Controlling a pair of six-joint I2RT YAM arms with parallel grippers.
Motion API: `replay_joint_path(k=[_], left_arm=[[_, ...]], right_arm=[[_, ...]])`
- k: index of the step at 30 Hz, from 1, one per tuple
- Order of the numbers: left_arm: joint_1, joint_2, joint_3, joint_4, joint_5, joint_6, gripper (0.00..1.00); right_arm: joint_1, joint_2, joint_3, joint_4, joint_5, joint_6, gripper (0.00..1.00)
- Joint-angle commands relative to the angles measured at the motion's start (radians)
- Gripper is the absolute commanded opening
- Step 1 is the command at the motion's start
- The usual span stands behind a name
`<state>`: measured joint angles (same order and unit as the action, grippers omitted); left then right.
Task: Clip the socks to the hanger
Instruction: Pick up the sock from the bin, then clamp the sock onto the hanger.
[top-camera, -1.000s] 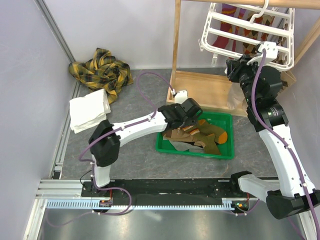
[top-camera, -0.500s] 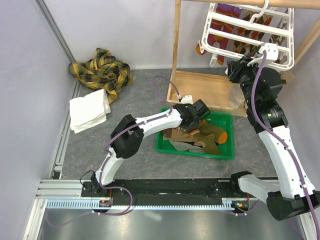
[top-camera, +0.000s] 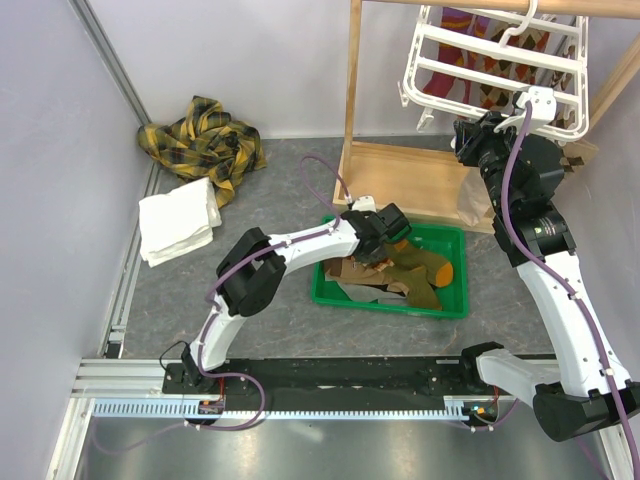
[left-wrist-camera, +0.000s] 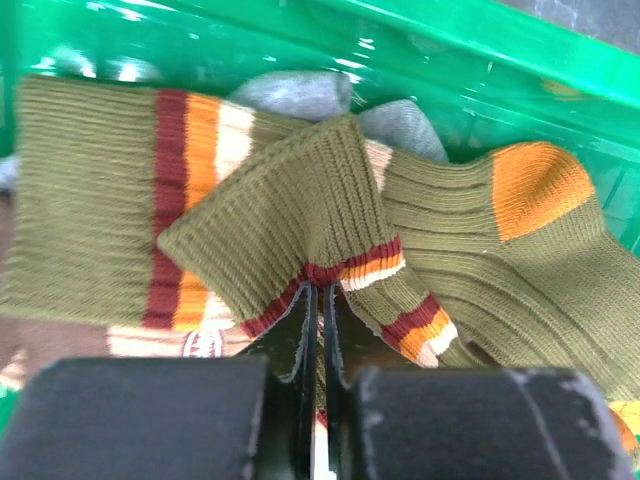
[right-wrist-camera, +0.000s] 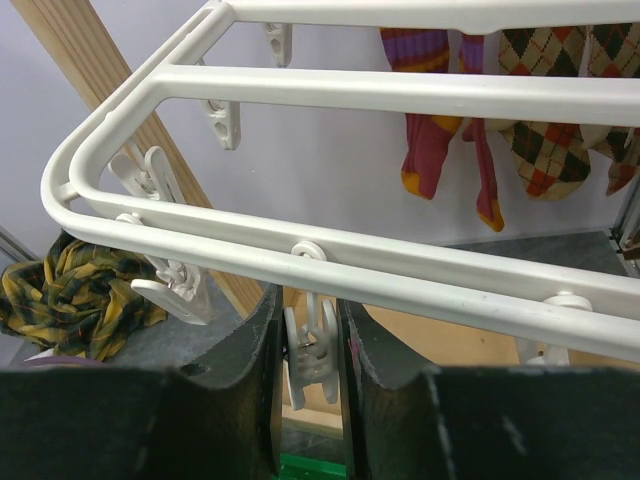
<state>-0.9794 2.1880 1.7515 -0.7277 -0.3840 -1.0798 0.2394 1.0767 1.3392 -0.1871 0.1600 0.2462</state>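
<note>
Grey speckled surface sat between lilac walls; socks lay in a green bin at centre.
Only the left wrist view showed the left tool pinching an olive sock. The right wrist view showed the right tool clamped narrowly around a clip on the hanger, upper right overhead.

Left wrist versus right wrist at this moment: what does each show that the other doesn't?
Left wrist only: the left gripper shut on the cuff of an olive sock, in the green bin. Right wrist only: the hanger, hung socks, the right gripper pinching a clip. Shared: each shows its own gripper closed on something.
</note>
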Motion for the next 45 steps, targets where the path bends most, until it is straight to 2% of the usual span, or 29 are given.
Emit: replay_joint_path(k=[1,6,13,17,18,22,24,26,32,37,45], left_arm=[[0.010,-0.092,-0.020,-0.041,-0.087,0.043,0.02],[0.008,-0.210,-0.033,-0.006,-0.156,0.161,0.02],[0.008,-0.391,-0.112,0.166,-0.200,0.386,0.02],[0.008,-0.500,-0.197,0.343,-0.139,0.565,0.02],[0.007,-0.543,-0.217,0.393,-0.122,0.648,0.02],[0.008,-0.643,-0.317,0.609,0.020,0.880,0.02],[0.007,-0.660,-0.337,0.677,0.037,0.985,0.02],[0.007,-0.669,-0.349,0.711,0.105,1.122,0.02],[0.007,-0.685,-0.372,0.858,0.345,1.363,0.02],[0.007,-0.654,-0.333,0.947,0.494,1.440,0.02],[0.008,-0.541,-0.231,0.991,0.536,1.486,0.02]], right_arm=[[0.012,-0.009,-0.009,-0.045,-0.022,-0.008,0.00],[0.012,-0.011,-0.003,-0.045,-0.031,-0.005,0.00],[0.011,-0.012,0.002,-0.045,-0.036,-0.010,0.00],[0.011,-0.011,0.011,-0.043,-0.039,-0.013,0.00],[0.011,-0.011,0.012,-0.043,-0.046,-0.012,0.00],[0.012,-0.011,0.018,-0.045,-0.059,-0.013,0.00],[0.011,-0.011,0.018,-0.043,-0.059,-0.016,0.00],[0.012,-0.011,0.020,-0.043,-0.059,-0.016,0.00],[0.012,-0.017,0.023,-0.040,-0.074,-0.010,0.00],[0.012,-0.017,0.026,-0.034,-0.111,-0.007,0.00],[0.012,-0.023,0.021,-0.026,-0.135,0.004,0.00]])
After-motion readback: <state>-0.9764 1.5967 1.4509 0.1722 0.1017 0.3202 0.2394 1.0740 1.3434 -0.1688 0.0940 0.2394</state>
